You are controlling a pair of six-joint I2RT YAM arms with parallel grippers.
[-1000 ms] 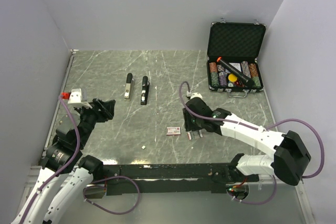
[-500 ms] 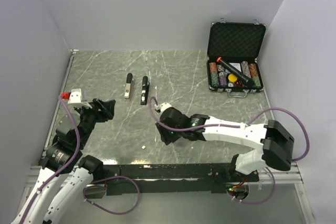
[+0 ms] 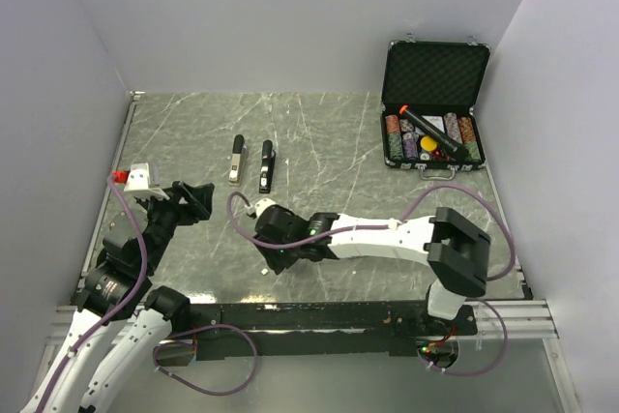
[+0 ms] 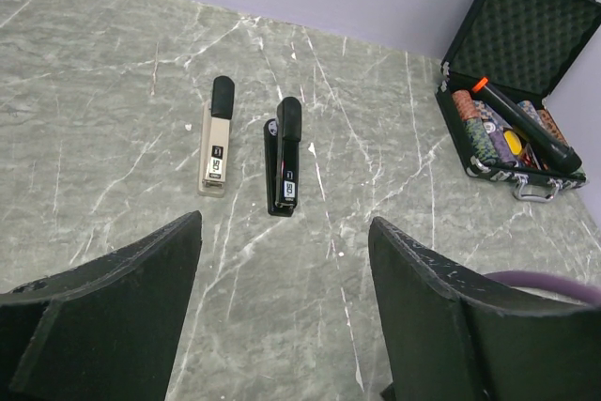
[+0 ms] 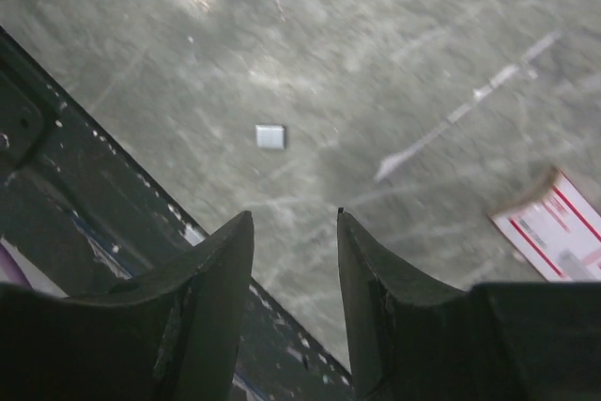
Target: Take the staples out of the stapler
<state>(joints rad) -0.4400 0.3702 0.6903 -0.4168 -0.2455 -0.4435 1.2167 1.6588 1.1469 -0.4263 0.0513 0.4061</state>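
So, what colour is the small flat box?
The flat box is white with red lines, best seen in the right wrist view.

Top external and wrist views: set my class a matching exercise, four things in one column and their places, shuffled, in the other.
Things
1. stapler
2. staple bit
3. red-and-white box
4. black tube with orange tip

Places
A. inside the open case
B. middle of the table, beside a pale bar with a black end
C. near the table's front edge, ahead of the right gripper
D. at the right edge of the right wrist view

Pairs: 1-B, 2-C, 3-D, 4-A
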